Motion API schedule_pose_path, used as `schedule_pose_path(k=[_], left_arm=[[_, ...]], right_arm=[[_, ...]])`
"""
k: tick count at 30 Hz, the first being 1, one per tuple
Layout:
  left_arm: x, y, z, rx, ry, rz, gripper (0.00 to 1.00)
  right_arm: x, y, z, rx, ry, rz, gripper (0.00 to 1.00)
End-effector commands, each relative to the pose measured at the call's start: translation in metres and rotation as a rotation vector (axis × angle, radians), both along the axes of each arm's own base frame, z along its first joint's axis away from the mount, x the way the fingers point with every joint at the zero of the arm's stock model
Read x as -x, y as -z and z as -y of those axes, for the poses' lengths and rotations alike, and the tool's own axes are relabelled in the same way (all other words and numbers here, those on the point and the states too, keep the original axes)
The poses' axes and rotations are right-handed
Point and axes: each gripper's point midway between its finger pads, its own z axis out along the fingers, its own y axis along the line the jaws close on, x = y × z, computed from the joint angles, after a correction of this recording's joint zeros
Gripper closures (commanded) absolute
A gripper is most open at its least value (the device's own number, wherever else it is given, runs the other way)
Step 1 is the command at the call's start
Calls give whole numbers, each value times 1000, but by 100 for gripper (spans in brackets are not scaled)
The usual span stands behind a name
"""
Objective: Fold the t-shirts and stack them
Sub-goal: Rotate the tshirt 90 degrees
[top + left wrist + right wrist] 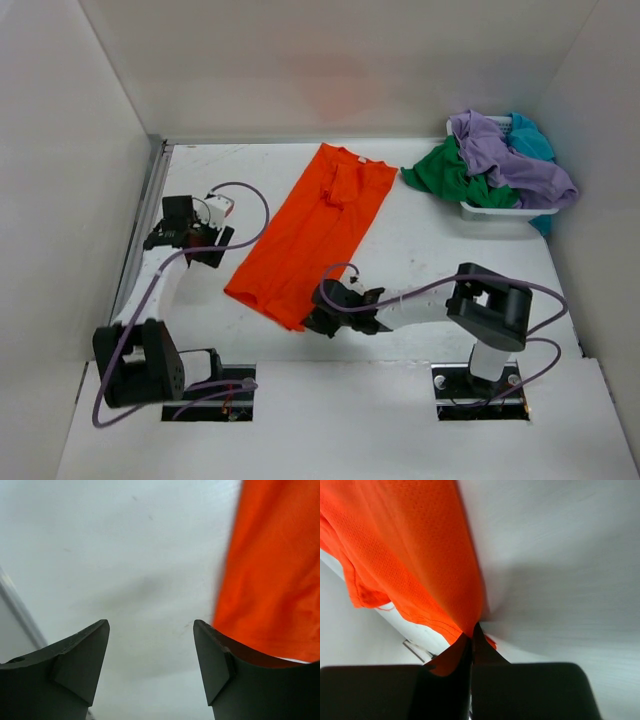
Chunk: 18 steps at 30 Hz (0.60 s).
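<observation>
Orange shirt: bright orange cloth t-shirt is lying lengthwise on the white table, slanting between the arms
Right wrist view: right gripper is clamping the shirt's near corner
Left wrist view: left gripper is hovering beside the shirt's edge, jaws apart and holding nothing
Top view only: lavender purple t-shirt, green t-shirt and teal blue t-shirt are lying heaped in the white plastic mesh basket

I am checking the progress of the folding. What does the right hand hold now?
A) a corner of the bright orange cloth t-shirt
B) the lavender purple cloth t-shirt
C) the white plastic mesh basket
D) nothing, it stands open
A: the right wrist view shows the right hand shut, with a corner of the bright orange cloth t-shirt pinched in it.
</observation>
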Motion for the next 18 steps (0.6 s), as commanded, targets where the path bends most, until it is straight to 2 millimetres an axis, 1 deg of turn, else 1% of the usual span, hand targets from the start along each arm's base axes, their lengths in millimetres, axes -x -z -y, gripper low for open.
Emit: schedule_pose_path(k=[1, 2, 4, 6, 7, 9, 11, 13, 14, 15, 18], left_arm=[[-21, -53, -7, -138, 114, 237, 31], [-21, -62, -1, -165, 171, 269, 31], [-16, -69, 19, -228, 331, 307, 30], [-6, -64, 39, -313, 524, 326, 31], [2, -58, 50, -358, 627, 330, 31], [21, -38, 70, -454, 851, 324, 31], [42, -19, 87, -527, 1060, 329, 31], [63, -1, 101, -547, 1218, 332, 30], [78, 11, 108, -558, 1316, 317, 30], [89, 19, 112, -560, 1390, 307, 30], [116, 31, 126, -552, 1542, 311, 30]], right_arm=[[5, 26, 42, 97, 10, -9, 100], [8, 25, 45, 86, -14, -1, 100], [16, 27, 59, 80, -39, 7, 100], [24, 29, 78, 86, -52, 11, 100], [28, 30, 86, 91, -59, 10, 100], [37, 35, 105, 105, -92, 7, 100], [42, 39, 116, 124, -169, 21, 100], [45, 41, 123, 150, -256, 36, 100], [48, 42, 126, 162, -281, 38, 100], [49, 43, 129, 173, -294, 41, 100], [50, 39, 136, 182, -298, 60, 100]])
